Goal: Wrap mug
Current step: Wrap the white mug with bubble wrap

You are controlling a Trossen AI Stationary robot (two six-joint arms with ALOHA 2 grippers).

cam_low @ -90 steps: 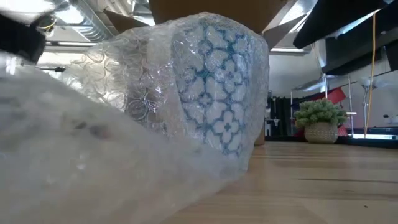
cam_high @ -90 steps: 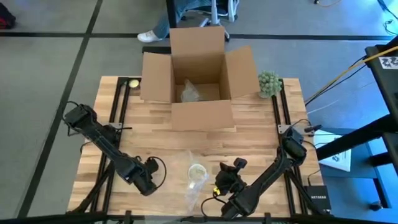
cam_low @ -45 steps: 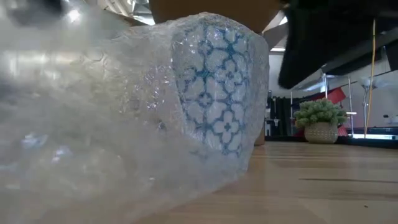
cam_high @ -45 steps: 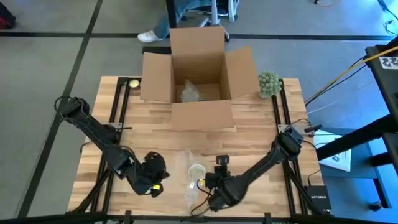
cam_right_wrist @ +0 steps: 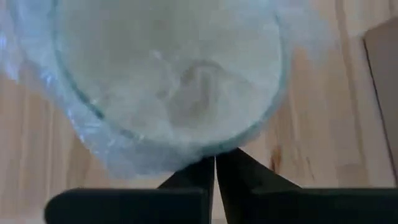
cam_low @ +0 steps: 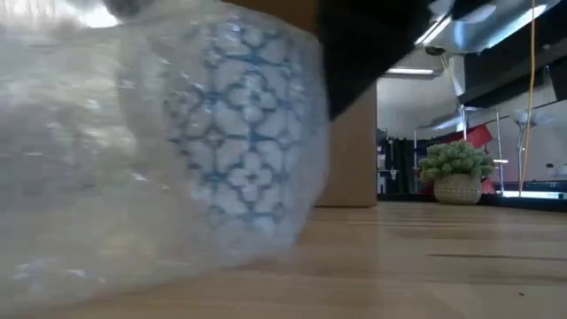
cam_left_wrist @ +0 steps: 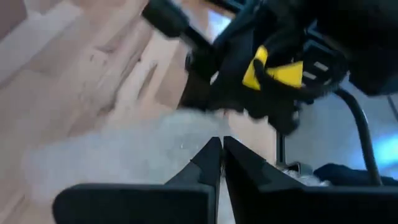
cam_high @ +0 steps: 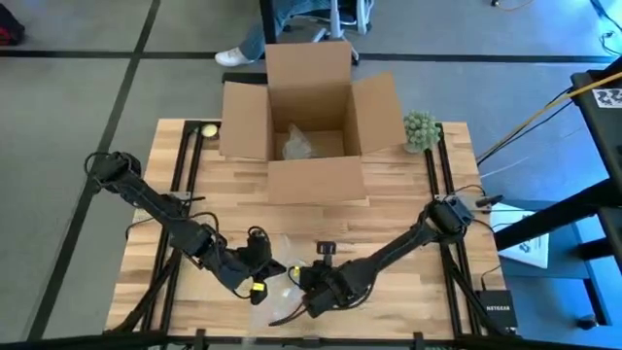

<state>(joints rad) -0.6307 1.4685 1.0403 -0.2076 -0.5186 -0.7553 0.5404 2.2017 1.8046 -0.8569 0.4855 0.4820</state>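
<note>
Looking straight down, both dark arms met near the front edge of the light wooden worktop [cam_high: 389,209], the left gripper [cam_high: 260,279] and right gripper [cam_high: 309,285] flanking a crumpled sheet of clear bubble wrap [cam_high: 288,294]. An open brown cardboard box [cam_high: 309,117] stood at the back edge, holding a clear crumpled bundle [cam_high: 297,144]; a small green potted plant [cam_high: 421,130] sat beside its right flap.

Level with the worktop, a white mug with a blue floral pattern [cam_low: 244,151] showed through the wrap.

Past the left wrist, the fingers [cam_left_wrist: 208,163] were pressed together at the wrap's edge.

Past the right wrist, the fingers [cam_right_wrist: 231,167] were closed together just beside the wrap-covered rim of the mug, whose inside held only wrap.
</note>
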